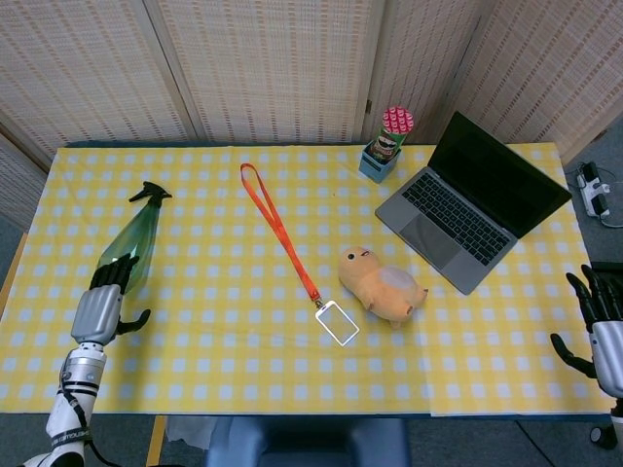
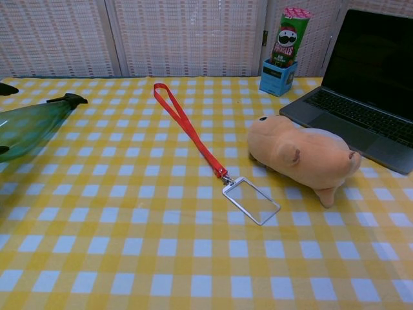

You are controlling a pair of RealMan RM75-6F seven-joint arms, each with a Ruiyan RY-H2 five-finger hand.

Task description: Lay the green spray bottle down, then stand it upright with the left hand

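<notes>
The green spray bottle (image 1: 134, 241) lies on its side at the table's left, its black nozzle (image 1: 150, 192) pointing to the far side. In the chest view the green spray bottle (image 2: 29, 127) shows at the left edge. My left hand (image 1: 101, 300) is at the bottle's base: its fingers (image 1: 116, 271) lie over the bottom end, while the thumb sticks out sideways, apart from the bottle. My right hand (image 1: 599, 316) hangs past the table's right edge with fingers spread and nothing in it.
An orange lanyard (image 1: 283, 236) with a clear badge holder (image 1: 337, 322) runs down the middle. A plush toy (image 1: 382, 286) lies right of it. An open laptop (image 1: 472, 201) and a Pringles can (image 1: 391, 134) in a blue box stand at the far right.
</notes>
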